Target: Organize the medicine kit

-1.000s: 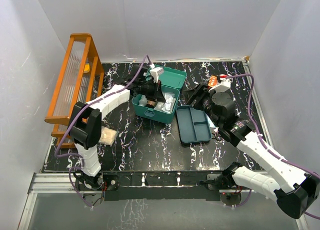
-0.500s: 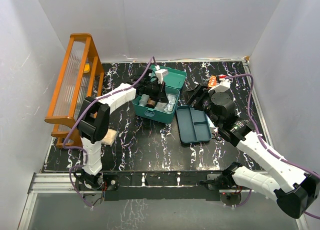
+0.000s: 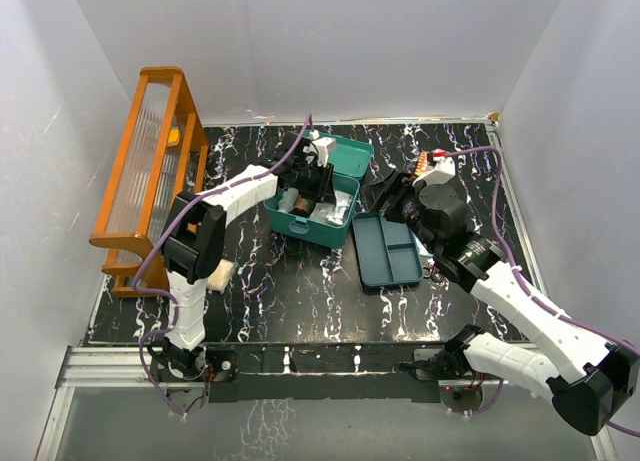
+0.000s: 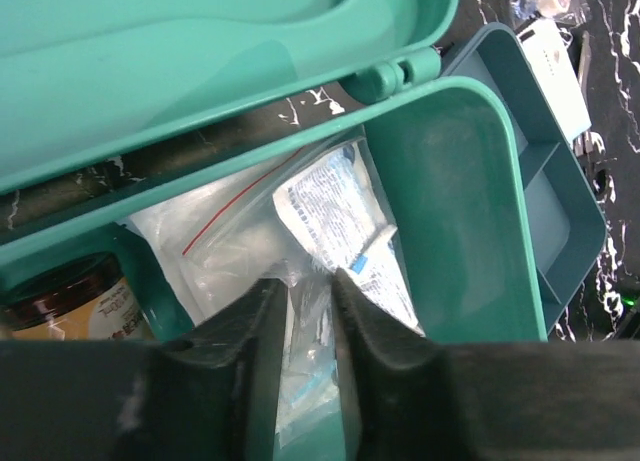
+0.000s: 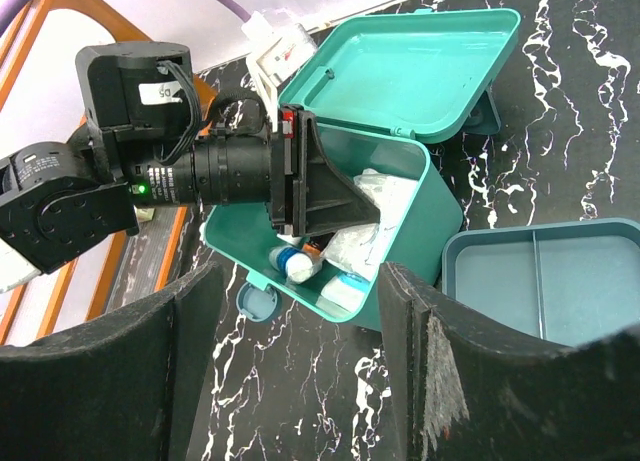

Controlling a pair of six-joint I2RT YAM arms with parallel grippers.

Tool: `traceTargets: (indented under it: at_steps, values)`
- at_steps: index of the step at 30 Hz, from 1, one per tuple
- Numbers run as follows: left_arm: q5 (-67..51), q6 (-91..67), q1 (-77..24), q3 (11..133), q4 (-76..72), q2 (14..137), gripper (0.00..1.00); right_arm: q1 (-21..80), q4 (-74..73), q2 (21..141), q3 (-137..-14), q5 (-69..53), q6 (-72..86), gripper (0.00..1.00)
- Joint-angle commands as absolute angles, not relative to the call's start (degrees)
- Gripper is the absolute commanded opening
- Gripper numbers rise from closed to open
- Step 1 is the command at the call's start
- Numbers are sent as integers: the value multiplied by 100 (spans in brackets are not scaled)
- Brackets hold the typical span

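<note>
Filling the box (image 4: 450,201): left tool (image 4: 308,289) barely parted over the packets (image 4: 335,206), grip unclear. Right tool (image 5: 298,281) is spread and empty. Next, I judge, seat the tray (image 3: 388,249) inside.

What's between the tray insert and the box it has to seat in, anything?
The left gripper is down inside the open box, over the packets. The tray insert on the table beside the box cannot seat while it is there. The lid is hinged back, out of the way.
</note>
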State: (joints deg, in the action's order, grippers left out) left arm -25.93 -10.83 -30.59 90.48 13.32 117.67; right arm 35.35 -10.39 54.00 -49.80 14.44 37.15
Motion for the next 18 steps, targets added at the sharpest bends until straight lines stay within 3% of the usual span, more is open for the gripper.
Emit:
traceTargets:
  at_steps: [1,18]
  values:
    - [-2308,-947,-3082,9307,1563,11596,31,3539,-799,5336,-5052,1430,3614,61]
    - [-1752,-646,-3077,9329,2112,10715,45,3534,-749,5539,-5152,1235,3725,65]
